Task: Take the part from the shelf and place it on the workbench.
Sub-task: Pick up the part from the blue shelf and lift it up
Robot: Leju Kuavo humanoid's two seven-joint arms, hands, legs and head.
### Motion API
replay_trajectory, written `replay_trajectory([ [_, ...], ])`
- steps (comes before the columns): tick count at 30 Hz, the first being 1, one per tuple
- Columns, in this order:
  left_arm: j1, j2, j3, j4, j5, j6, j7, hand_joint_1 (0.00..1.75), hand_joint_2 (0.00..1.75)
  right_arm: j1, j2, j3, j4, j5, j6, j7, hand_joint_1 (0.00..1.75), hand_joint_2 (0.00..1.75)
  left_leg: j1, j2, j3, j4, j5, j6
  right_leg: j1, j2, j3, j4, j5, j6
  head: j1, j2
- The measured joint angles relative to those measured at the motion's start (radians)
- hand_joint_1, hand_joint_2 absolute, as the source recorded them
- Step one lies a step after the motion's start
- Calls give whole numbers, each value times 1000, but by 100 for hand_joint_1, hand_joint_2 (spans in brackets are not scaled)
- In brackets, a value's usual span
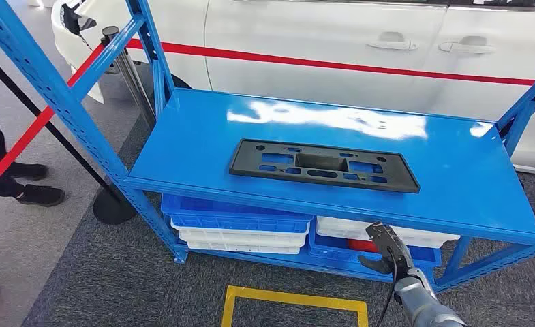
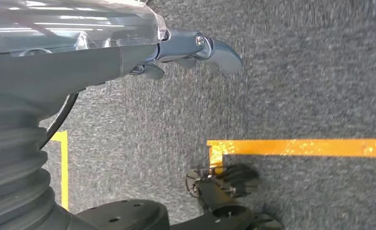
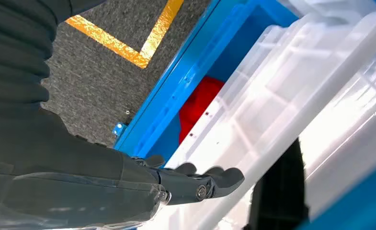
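No readable text, label or number anywhere.

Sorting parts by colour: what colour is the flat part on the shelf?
Black part, clearest in head view.

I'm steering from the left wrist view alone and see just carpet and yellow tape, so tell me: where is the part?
Observer: The black part lies flat on the blue shelf, on its top level; neither hand touches it.
Operator: Where's the right hand?
Observer: The right hand is raised in front of the shelf's lower level, holding nothing.
Operator: What's stored down there?
Observer: Stacked blue and white bins, and something red inside a blue bin near that hand.
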Motion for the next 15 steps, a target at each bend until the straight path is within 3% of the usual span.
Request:
replay_trajectory([
  [9,-20,10,-1,3,4,-15,15,0,175,21,-4,-6,-3,2,34,-41,0,175,0,1,-1,0,0,1,0,1,0,0,1,1,0,0],
  [15,-28,10,-1,6,10,-17,14,0,175,30,26,17,-24,23,53,-95,0,175,0,1,-1,0,1,1,0,1,0,0,1,1,0,0],
])
